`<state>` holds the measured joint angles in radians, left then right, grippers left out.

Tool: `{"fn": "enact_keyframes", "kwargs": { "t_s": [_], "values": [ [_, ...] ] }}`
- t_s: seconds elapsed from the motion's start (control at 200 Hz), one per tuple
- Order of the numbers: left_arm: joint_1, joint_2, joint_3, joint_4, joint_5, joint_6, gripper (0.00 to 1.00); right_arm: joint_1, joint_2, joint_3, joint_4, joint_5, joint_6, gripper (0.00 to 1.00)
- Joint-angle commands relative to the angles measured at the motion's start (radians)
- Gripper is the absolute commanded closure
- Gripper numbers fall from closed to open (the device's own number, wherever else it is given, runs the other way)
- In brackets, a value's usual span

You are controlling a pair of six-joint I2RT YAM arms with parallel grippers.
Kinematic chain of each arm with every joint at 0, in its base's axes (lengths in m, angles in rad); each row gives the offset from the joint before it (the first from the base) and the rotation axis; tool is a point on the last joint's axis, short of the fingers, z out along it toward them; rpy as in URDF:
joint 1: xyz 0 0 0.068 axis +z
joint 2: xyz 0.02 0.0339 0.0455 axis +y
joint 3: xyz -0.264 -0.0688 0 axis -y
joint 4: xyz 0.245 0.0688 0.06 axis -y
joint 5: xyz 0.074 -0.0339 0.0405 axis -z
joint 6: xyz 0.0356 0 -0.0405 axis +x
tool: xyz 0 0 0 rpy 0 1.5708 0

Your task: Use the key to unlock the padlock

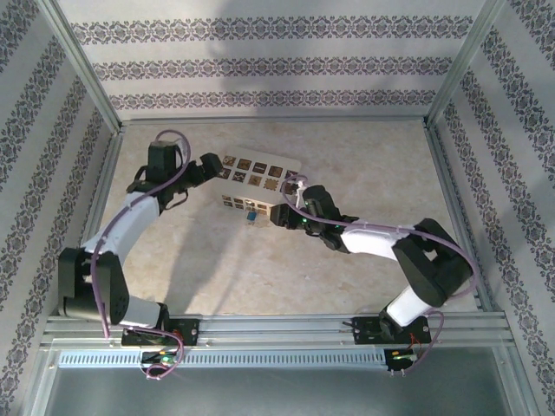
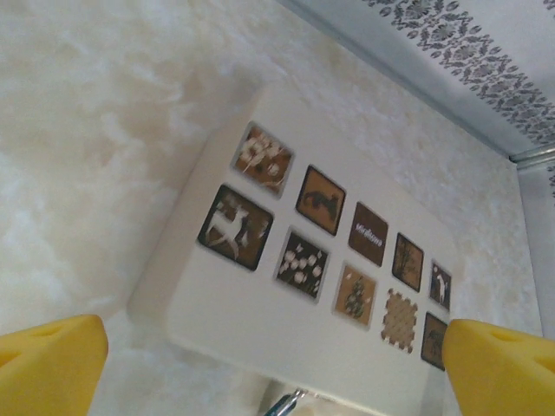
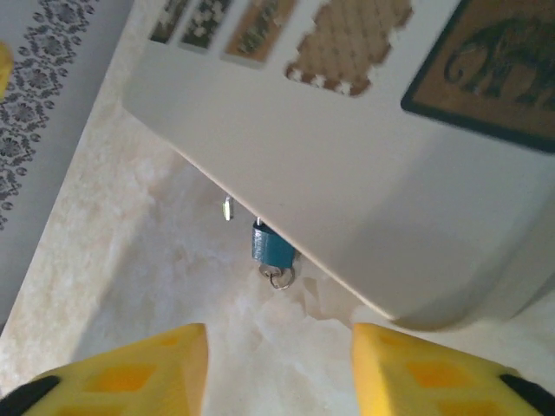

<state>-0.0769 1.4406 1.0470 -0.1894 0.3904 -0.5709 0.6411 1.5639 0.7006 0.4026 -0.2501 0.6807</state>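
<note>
On the marbled tabletop [image 1: 260,269] I see a blue padlock [image 3: 271,247] at the box [image 2: 260,321] edge — left gripper [image 2: 276,364] wide, right gripper [image 3: 279,364] parted.

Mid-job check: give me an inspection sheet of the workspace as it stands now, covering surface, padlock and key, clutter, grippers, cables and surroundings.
Surface: beige marbled tabletop, no spills seen.
Job's things: blue padlock at the near edge of the white box with picture tiles; small metal ring at the padlock's lower end; the key itself is too small to tell.
Clutter: nothing seen.
Grippers: left gripper open, over the box, holding nothing; right gripper open, facing the padlock, apart from it.
Cables: purple cables run along both arms, clear of the box.
Surroundings: patterned walls; metal frame rails at the near edge.
</note>
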Motion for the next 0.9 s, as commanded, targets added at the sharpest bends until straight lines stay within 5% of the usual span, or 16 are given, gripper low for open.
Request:
{"fn": "enact_keyframes", "kwargs": {
  "t_s": [0.0,0.125,0.215,0.52,0.895],
  "values": [
    [0.028,0.082,0.097,-0.127,0.104,0.16,0.01,-0.028,-0.073,-0.039,-0.018,0.009,-0.006,0.36],
    [0.063,0.211,0.201,-0.139,0.234,0.171,0.01,-0.045,-0.088,-0.05,0.017,-0.113,0.048,0.12],
    [0.065,0.302,0.287,-0.182,0.248,0.199,0.01,-0.042,-0.067,-0.052,0.043,-0.166,0.12,0.05],
    [0.062,0.501,0.404,-0.267,0.332,0.213,0.02,-0.012,0.069,0.002,0.147,-0.215,0.25,0.04],
    [0.049,0.468,0.232,-0.202,0.375,0.184,0.32,-0.044,0.119,0.048,0.145,-0.158,0.185,0.04]
  ]
}}
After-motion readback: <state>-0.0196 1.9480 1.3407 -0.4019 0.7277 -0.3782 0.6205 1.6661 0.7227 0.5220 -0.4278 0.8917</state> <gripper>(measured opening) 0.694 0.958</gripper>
